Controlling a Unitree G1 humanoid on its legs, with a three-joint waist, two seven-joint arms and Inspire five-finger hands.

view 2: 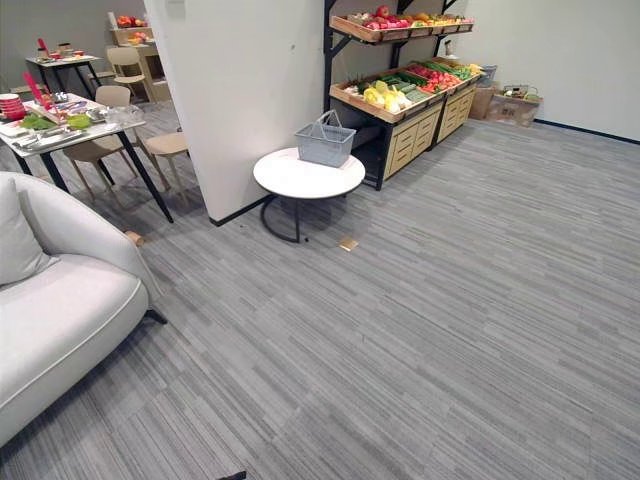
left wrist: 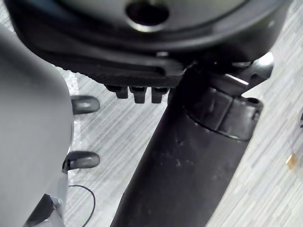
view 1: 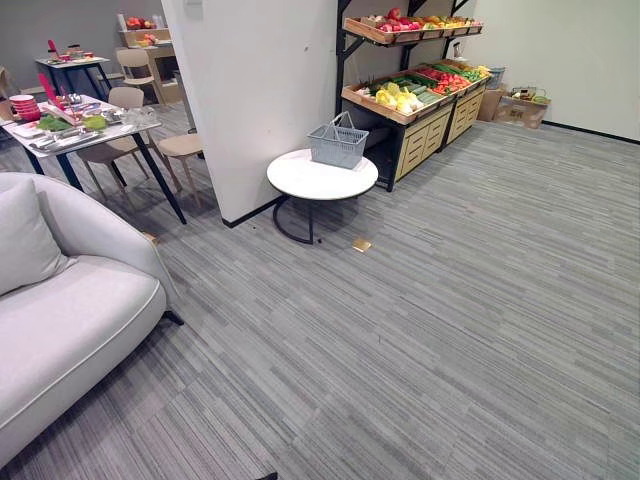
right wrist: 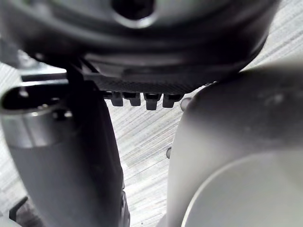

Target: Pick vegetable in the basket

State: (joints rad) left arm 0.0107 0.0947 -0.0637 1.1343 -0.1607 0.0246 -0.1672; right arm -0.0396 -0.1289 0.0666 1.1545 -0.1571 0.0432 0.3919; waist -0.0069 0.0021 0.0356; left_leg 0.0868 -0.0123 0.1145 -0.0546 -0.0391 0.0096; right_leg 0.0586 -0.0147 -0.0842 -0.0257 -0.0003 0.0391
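Left robot hand (left wrist: 135, 75) and right robot hand (right wrist: 142, 82) hang relaxed, empty. Walking to the far basket (view 1: 338, 146) risks clipping the sofa (view 1: 70, 300).

dark glossy left hand (left wrist: 142, 71), round hole in its housing, black textured strip by a row of stubby dark fingers (left wrist: 140, 94), right hand (right wrist: 142, 75) alike, blocky fingertips (right wrist: 151, 100)

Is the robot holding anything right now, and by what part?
Nothing. The left hand and right hand are both empty; the grey basket sits untouched on the round white table.
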